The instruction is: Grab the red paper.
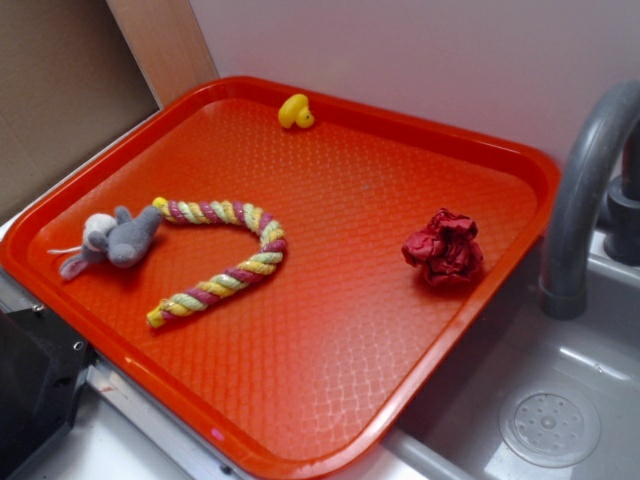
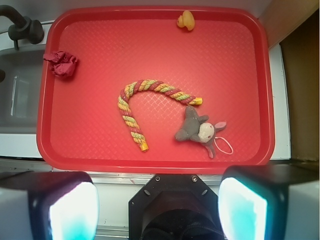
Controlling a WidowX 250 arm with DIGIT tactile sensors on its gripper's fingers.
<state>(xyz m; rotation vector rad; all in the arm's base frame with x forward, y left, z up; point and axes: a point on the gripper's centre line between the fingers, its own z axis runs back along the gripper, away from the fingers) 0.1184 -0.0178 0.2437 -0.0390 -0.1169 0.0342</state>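
Exterior view: the gripper is outside the picture. The faucet (image 1: 585,200) is cut off by the right edge; its spout end can be seen. The sink (image 1: 520,400) is cut off by the right and bottom edges. A dark object (image 1: 30,400) at lower left is cropped and cannot be identified.

Wrist view: the gripper (image 2: 159,207) is cropped by the bottom edge; both fingers (image 2: 67,207) are blurred, and their tips show at the lower left and lower right. The faucet (image 2: 20,25) is cut off at the upper left corner. The yellow duck (image 2: 186,21) is too small to show detail.
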